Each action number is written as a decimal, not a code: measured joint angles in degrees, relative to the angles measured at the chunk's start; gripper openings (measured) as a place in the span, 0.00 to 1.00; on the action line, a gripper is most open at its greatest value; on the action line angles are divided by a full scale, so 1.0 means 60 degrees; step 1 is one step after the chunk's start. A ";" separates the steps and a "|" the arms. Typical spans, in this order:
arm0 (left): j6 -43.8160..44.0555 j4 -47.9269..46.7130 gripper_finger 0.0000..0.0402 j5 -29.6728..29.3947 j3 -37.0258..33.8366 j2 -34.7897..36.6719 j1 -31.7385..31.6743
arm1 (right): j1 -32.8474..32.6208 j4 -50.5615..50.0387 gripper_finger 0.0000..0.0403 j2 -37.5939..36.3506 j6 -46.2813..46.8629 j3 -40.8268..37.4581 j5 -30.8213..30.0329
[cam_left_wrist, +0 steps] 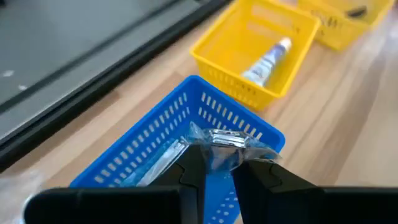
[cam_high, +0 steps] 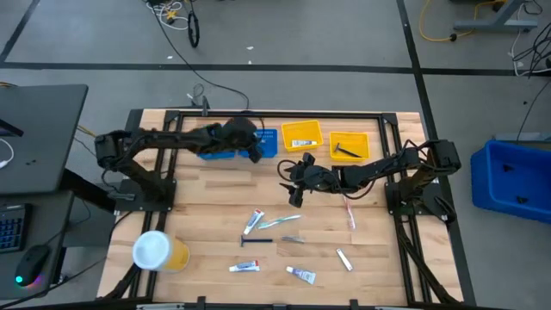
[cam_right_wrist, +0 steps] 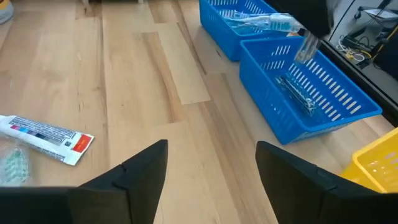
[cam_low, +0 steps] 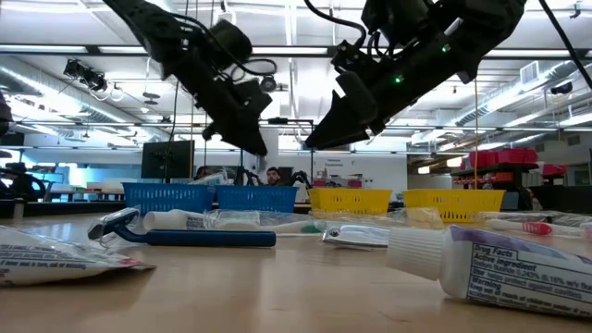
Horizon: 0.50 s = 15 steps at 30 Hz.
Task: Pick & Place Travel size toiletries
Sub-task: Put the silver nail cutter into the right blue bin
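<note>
1. The left pincer (cam_left_wrist: pixel 219 177) hangs over the blue tray (cam_left_wrist: pixel 155 149) at the back of the tabletop (cam_high: pixel 215 207). Its two dark fingers are nearly closed, pinching a small silvery packet (cam_left_wrist: pixel 225 142) by one end.

2. The packet sticks out past the fingertips, directly above the tray's open compartment. The drop point appears to lie straight below, with no sideways travel needed. A similar silvery item (cam_right_wrist: pixel 298 99) already lies in that tray, running along its length.

3. Just beside the blue tray sits a yellow tray (cam_left_wrist: pixel 261 56) holding a white toothpaste tube (cam_left_wrist: pixel 266 61). A second yellow tray (cam_high: pixel 349 146) stands farther along the back row.

4. The right pincer (cam_right_wrist: pixel 211 168) hovers over the middle of the tabletop. Its fingers are spread wide and hold nothing.

5. The loose toiletries (cam_high: pixel 275 245) lie nearer the front edge, scattered. They are closer to the right pincer than to the left. One white tube (cam_right_wrist: pixel 46 138) lies near the right pincer, flat on the wood.
</note>
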<state>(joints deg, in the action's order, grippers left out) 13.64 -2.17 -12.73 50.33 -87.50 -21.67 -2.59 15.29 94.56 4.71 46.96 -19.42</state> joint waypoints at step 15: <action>-0.1774 -0.3331 0.17 -0.0223 0.2419 -0.2813 -0.0548 | 0.0018 -0.0481 0.51 0.0001 0.0001 0.0000 0.0019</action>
<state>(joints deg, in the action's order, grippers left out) 3.00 -22.16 -14.07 64.84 -104.38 -24.96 -2.48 12.40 94.57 4.71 46.96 -19.31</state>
